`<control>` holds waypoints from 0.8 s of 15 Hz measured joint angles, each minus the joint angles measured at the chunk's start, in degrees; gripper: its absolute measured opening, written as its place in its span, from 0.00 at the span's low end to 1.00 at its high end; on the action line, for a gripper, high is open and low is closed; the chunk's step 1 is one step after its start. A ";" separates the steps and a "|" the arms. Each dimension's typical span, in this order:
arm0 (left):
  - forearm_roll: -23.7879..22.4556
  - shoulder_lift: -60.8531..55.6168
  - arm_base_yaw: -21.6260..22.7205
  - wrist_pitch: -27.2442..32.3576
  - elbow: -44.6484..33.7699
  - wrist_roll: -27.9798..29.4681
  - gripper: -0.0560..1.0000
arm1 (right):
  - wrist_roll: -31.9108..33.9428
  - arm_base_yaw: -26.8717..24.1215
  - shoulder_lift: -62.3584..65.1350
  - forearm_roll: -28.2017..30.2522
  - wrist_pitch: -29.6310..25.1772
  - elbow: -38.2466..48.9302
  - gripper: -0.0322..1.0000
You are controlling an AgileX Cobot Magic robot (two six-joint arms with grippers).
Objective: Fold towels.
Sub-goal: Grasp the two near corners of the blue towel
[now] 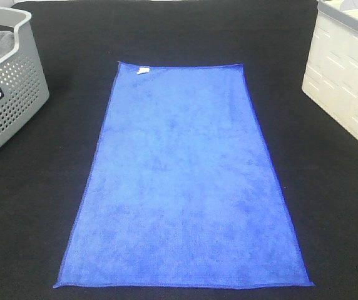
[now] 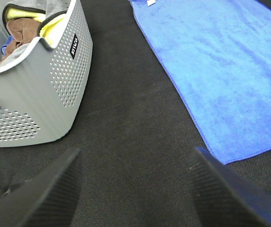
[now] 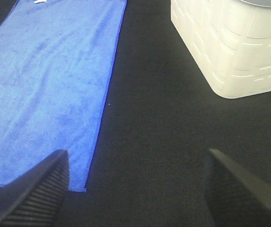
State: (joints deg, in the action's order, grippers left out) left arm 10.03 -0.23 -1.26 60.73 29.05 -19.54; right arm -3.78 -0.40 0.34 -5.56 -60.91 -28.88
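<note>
Towel point(image 1: 182, 181) is lying flat and fully spread on the black table point(image 1: 35, 212), long side running away from the robot, white tag point(image 1: 143, 70) at the far-left corner, 0 folds showing, so the task is looking like it is right at its start. Grey basket point(image 1: 10, 94) with mixed cloths is standing well left of the towel and white crate point(image 1: 348, 81) well right, neither touching it. Left gripper point(image 2: 134, 165) is sitting over bare table just outside the towel's left side, near the near-left corner point(image 2: 221, 160), jaws standing wide apart and gripping nothing. Right gripper point(image 3: 136, 161) is sitting off the right side by the near-right corner point(image 3: 81, 187), jaws likewise spread wide and empty. Neither gripper is showing in the exterior high view, and height above the table is not readable. Step in hand is probably the first grab of the 2 near corners. Doing it well likely means each arm coming inward and pinching right at its corner on the stitched edge point(image 3: 109, 94), not mid-side. Both should be taking only 1 layer of cloth, then lifting together at matching height and carrying evenly toward the far edge so the sides are lining up. The fuzzy cloth may be dragging on the table cover, so the lift should be clearing it before any travel
</note>
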 joint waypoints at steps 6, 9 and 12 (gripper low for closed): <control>0.00 0.00 0.00 0.00 0.00 0.00 0.64 | 0.00 0.00 0.00 0.00 0.00 0.00 0.74; 0.00 0.00 0.00 0.00 0.00 0.00 0.64 | 0.00 0.00 0.00 0.00 0.00 0.00 0.74; 0.00 0.00 0.00 0.00 0.00 0.00 0.64 | 0.00 0.00 0.00 0.00 0.00 0.00 0.74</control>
State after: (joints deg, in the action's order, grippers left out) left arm 10.03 -0.23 -1.26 60.73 29.05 -19.54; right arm -3.78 -0.40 0.34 -5.56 -60.91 -28.88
